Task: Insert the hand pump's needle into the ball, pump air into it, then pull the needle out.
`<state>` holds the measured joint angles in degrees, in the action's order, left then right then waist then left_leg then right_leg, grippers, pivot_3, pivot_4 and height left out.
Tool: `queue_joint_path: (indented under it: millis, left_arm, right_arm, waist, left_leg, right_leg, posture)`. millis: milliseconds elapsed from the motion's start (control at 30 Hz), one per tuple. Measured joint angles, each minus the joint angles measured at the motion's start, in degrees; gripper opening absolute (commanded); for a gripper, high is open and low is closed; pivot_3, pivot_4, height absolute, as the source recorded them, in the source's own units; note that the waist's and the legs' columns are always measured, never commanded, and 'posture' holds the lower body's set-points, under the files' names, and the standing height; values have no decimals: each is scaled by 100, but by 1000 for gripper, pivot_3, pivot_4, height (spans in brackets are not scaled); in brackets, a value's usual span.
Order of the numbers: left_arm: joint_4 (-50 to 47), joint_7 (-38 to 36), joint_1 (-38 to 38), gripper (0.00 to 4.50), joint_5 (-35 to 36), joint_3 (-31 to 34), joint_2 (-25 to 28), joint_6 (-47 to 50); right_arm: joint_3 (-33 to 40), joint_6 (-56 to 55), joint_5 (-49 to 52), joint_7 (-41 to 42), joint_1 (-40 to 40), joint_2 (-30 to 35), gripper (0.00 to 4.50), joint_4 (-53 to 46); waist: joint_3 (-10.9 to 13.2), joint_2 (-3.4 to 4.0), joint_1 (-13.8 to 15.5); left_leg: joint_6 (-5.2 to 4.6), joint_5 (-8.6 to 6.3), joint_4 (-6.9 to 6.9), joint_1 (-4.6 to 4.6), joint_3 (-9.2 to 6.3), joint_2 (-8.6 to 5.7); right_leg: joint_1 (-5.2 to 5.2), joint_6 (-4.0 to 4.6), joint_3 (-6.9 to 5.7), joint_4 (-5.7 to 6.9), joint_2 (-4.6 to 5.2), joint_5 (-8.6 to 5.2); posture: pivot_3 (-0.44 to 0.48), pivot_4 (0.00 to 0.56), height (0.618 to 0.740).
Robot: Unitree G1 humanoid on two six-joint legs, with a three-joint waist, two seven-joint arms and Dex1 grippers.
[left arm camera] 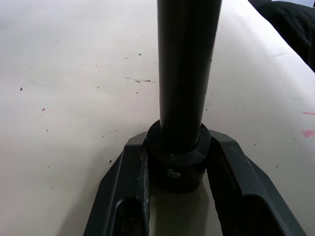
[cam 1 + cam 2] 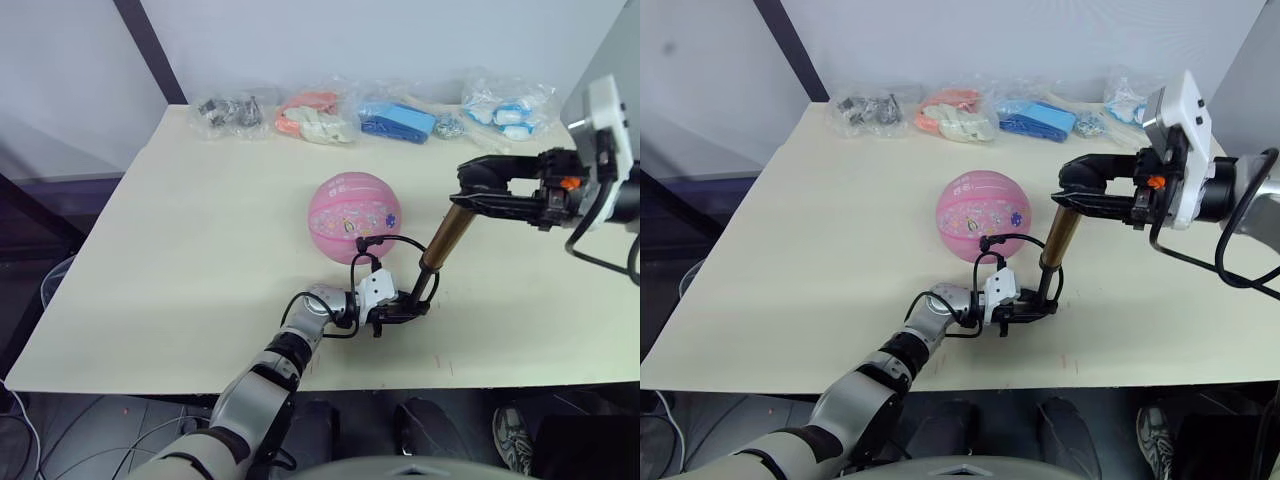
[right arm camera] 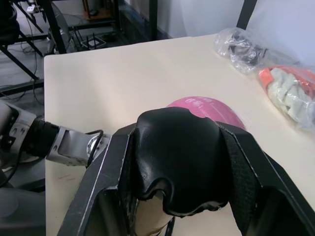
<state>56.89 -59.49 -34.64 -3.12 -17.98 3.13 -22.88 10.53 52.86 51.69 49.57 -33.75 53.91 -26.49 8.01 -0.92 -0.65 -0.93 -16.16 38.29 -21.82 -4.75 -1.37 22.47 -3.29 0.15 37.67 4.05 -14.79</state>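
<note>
My left gripper (image 2: 402, 309) is clenched on the black base cap of the pump (image 2: 446, 237), pinning it to the table (image 2: 180, 250) just in front of the ball (image 2: 353, 216). The left wrist view shows both fingers (image 1: 246, 182) flanking that cap, with the barrel rising straight out between them. My right gripper (image 2: 478, 189) grasps the black handle (image 3: 179, 157) at the pump's upper end, its fingers either side of it.

The pump's long axis runs from the base up and to the right, away from the ball, tilted rather than upright. The ball lies to the left of the barrel and beyond my left gripper, so the left arm is the nearer one to it.

The thin black hose (image 2: 392, 243) loops from the base up to the near side of the ball and seems to end at its surface; I cannot make out the needle itself, nor whether it is seated in the valve.

The ball is pink, round, with small cartoon prints, resting near the table's middle.
</note>
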Motion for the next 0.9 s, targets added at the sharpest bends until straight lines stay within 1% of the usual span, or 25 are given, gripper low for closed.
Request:
queue_joint_path:
  millis: [133, 333, 667, 800, 900]
  left_arm:
    - [1, 0, -4, 1129, -1, -1, 4, 0]
    - [2, 0, -10, 1129, -10, -4, 16, 0]
    - [2, 0, -1, 1129, -11, -7, 32, 0]
    - [1, 0, 1, 1129, -11, -7, 35, 0]
    - [-4, 0, 7, 1129, -10, -9, 32, 0]
  right_arm:
    - [-203, -386, -321, -25, 471, -136, 1960, -209]
    - [-765, -1068, -1062, -106, 1185, -431, 1960, -373]
    - [-1619, -2140, -2303, -178, 1883, -1005, 1960, -34]
    - [-1610, -2286, -2396, -161, 1886, -1100, 1960, 44]
    - [-1464, -2176, -2326, -47, 1829, -990, 1960, 76]
  waist:
    - [-3, 3, -4]
    - [-15, -7, -8]
    - [-27, -14, -16]
    - [-28, -14, -17]
    - [-27, -14, -17]
  left_leg:
    - [0, 0, 0, 3, 3, -1]
    - [0, 0, 0, 6, 2, -2]
    - [0, 0, -1, 13, 0, -2]
    - [0, 0, -1, 14, -1, -2]
    - [0, 0, -1, 12, -2, -2]
  right_leg:
    - [-1, 0, 1, 0, -1, 0]
    - [-4, -1, 0, 0, -3, 0]
    - [-10, -1, -2, -2, -7, -1]
    - [-11, -1, -3, -2, -8, -1]
    - [-10, -1, -3, -3, -7, -1]
  posture:
    - [0, 150, 740]
    - [0, 150, 740]
    - [0, 150, 740]
    - [0, 150, 740]
    - [0, 150, 740]
